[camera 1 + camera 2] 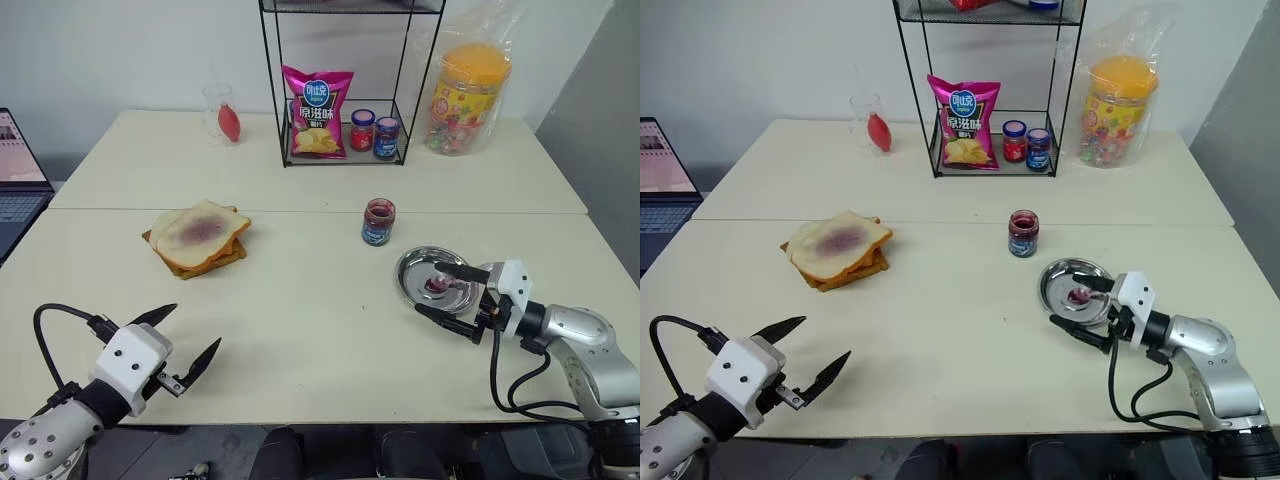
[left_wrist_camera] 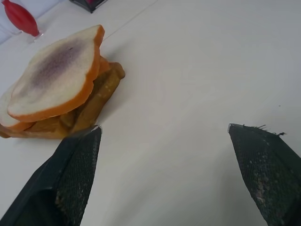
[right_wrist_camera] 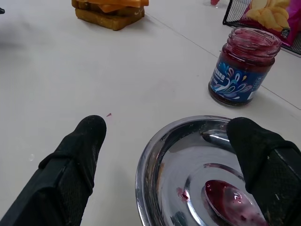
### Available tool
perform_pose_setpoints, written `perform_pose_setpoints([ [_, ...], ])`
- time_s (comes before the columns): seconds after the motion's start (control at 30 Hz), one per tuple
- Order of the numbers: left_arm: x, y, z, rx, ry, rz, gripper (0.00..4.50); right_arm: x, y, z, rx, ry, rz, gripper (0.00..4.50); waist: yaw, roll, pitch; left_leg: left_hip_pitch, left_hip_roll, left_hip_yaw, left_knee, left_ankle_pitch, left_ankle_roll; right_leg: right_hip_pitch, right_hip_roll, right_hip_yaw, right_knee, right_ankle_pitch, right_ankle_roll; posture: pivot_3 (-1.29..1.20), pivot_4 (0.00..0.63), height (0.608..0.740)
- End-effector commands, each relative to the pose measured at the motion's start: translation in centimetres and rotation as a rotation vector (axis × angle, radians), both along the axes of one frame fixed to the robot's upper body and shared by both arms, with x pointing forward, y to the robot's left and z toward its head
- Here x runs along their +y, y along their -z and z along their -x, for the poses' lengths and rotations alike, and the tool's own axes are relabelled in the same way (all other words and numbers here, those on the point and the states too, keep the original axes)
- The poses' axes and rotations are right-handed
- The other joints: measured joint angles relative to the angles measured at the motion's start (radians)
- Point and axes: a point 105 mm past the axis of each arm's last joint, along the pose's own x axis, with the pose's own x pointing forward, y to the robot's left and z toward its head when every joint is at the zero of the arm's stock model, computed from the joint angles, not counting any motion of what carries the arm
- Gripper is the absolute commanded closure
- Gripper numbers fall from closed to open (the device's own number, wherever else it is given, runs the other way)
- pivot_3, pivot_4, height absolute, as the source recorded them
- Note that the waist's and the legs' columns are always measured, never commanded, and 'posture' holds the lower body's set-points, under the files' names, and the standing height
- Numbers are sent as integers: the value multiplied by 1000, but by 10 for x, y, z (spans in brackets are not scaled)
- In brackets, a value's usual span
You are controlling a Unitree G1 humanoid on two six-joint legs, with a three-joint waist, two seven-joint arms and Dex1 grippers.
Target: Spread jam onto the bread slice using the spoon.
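Note:
The bread slice point(image 1: 198, 231) lies on top of a stack of toast, left of the table's middle, with a purplish jam patch at its centre. The open jam jar point(image 1: 378, 221) with a blue label stands near the middle. In front of it, the spoon point(image 3: 233, 205) rests in a round steel dish point(image 1: 410, 270), its bowl smeared dark red. My right gripper point(image 1: 427, 287) is open at the dish's near rim, one finger over the dish and one outside it, holding nothing. My left gripper point(image 1: 197, 325) is open and empty near the front left edge, pointing toward the bread point(image 2: 56, 75).
A wire rack point(image 1: 345, 155) at the back holds a chips bag point(image 1: 318, 112) and two lidded jars point(image 1: 374, 133). A bagged candy jar point(image 1: 467, 95) stands to its right and a glass with a red object point(image 1: 226, 115) to its left. A laptop point(image 1: 18, 180) sits at the left edge.

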Motion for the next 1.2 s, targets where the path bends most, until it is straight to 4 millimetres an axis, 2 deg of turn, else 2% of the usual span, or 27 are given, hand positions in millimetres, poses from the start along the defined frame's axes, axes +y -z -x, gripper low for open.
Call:
perform_pose_setpoints([
  [0.03, -3, -9, 0, -41, 25, 41, 0, 5, -11, 0, -54, -28, 3, 14, 0, 0, 0, 0, 0, 0, 0, 0, 0, 0, 0, 0, 0, 0, 1, 0, 150, 740],
  [0.2, 0, -17, 0, -68, 23, 132, 0, 9, -13, 0, -52, -44, -2, 14, 0, 0, 0, 0, 0, 0, 0, 0, 0, 0, 0, 0, 0, 3, 5, 0, 150, 740],
  [0.43, 10, -24, -9, -129, -75, 207, 0, 14, -16, 3, -50, -76, 2, 14, 0, 0, 0, 0, 0, 0, 0, 0, 0, 0, 0, 0, 0, 3, 5, 0, 150, 740],
  [0.5, 18, -26, -14, -148, -142, 251, 0, 17, -17, 4, -57, -92, 13, 14, 0, 0, 0, 0, 0, 0, 0, 0, 0, 0, 0, 0, 0, 3, 5, 0, 150, 740],
  [0.6, 46, -36, -30, -215, -324, 373, 0, 26, -21, 3, -60, -123, 27, 14, 0, 0, 0, 0, 0, -1, 0, 0, 0, 0, 0, -1, 0, 3, 5, 0, 150, 740],
  [0.77, 70, -48, -58, -253, -454, 460, 0, 46, -26, -1, -17, -158, 38, 14, 0, 0, 0, 1, 0, -3, 1, 0, 0, 1, 1, -2, 2, 4, 6, 0, 150, 740],
  [0.97, 82, -48, -81, -155, -471, 479, 0, 62, -33, -1, 1, -195, 16, 14, 1, 0, 0, -1, -1, -4, 1, 0, 0, 1, 0, -2, 0, 5, 5, 0, 150, 740],
  [1.2, 82, -50, -116, -14, -371, 473, 0, 76, -42, 1, -29, -254, 0, 14, 3, 0, 0, -2, -1, -7, 1, 0, 0, 0, 0, -7, 1, 4, 6, 0, 150, 740],
])
